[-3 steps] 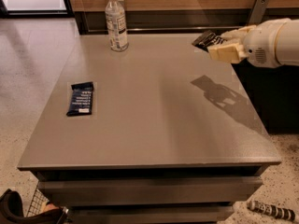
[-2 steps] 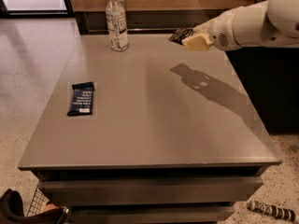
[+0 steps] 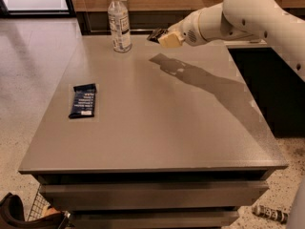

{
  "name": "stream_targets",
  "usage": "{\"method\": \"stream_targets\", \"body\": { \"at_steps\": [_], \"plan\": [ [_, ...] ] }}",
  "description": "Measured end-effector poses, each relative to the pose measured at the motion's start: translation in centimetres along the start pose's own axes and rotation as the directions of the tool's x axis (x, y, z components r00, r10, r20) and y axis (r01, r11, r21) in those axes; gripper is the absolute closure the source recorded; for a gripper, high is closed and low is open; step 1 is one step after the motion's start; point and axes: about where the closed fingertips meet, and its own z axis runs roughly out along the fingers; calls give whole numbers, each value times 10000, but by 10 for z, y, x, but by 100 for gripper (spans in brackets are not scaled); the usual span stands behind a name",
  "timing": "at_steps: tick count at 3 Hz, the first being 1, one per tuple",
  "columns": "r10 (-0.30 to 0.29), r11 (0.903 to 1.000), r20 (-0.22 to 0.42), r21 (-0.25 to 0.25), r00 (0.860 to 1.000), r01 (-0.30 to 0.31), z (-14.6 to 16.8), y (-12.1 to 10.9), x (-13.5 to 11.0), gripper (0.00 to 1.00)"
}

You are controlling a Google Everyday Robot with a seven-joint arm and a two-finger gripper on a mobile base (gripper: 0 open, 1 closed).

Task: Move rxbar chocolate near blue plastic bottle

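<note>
Camera view: it looked down across a grey rectangular table (image 3: 157,132) with drawer fronts under its near edge.
Gripper: the cream-tipped two-finger gripper (image 3: 162,36) hung in the air over the far part of the table, to the right of the bottle.
Grasp: it was clenched on the rxbar chocolate (image 3: 155,34), a flat black-wrapped bar. Only a dark end poked out to the left, clear of the tabletop.
Bottle: the blue plastic bottle (image 3: 119,22), clear with a white cap and a blue-and-white label, stood upright at the far edge, near the held bar but not touching it.
Arm: a white rounded arm (image 3: 238,13) reached in from the upper right.
Shadow: the arm's shadow (image 3: 200,78) lay across the far right of the tabletop.
Other bar: a dark navy-blue wrapped bar (image 3: 83,100) with pale lettering lay flat near the left edge, well apart from the gripper.
</note>
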Motion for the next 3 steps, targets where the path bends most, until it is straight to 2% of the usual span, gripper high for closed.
{"method": "stream_targets", "body": {
  "at_steps": [1, 2, 3],
  "plan": [
    [187, 9984, 575, -535, 9982, -157, 29, -4, -6, 100],
    [513, 9924, 1319, -1180, 9899, -357, 57, -3, -9, 97],
    [483, 9922, 1252, -1205, 9910, -332, 58, 0, -9, 65]
  ]
}}
